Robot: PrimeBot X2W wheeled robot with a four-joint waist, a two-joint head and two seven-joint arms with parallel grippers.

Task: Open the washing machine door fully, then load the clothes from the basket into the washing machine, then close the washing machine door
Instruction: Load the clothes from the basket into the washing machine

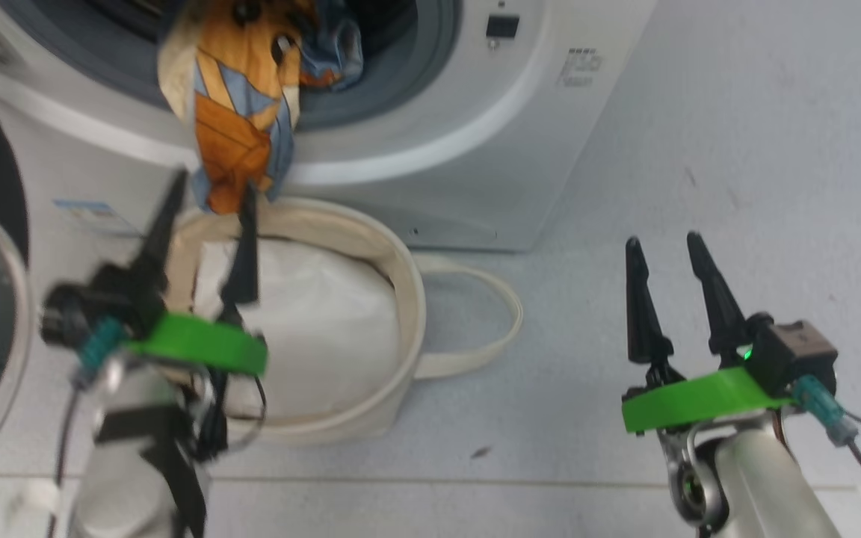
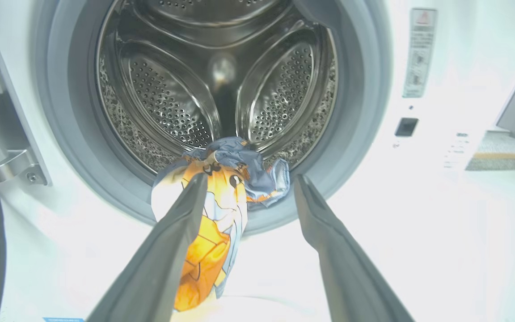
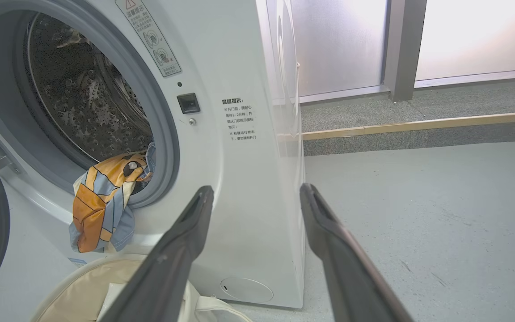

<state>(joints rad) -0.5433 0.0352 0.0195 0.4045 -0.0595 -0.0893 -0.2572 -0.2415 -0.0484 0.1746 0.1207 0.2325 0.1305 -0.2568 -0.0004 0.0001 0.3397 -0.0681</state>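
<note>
Grey floor [image 1: 699, 149], clothes [image 1: 244, 112] dangling off the washing machine [image 1: 490, 127] rim: left pincer [image 1: 214, 181], splayed empty, should grab low, push inward.

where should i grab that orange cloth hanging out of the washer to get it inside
Grip the tail of the cloth hanging over the rubber ring, coming from the front and below with the open left gripper; the rest is bunched at the drum mouth.
</note>
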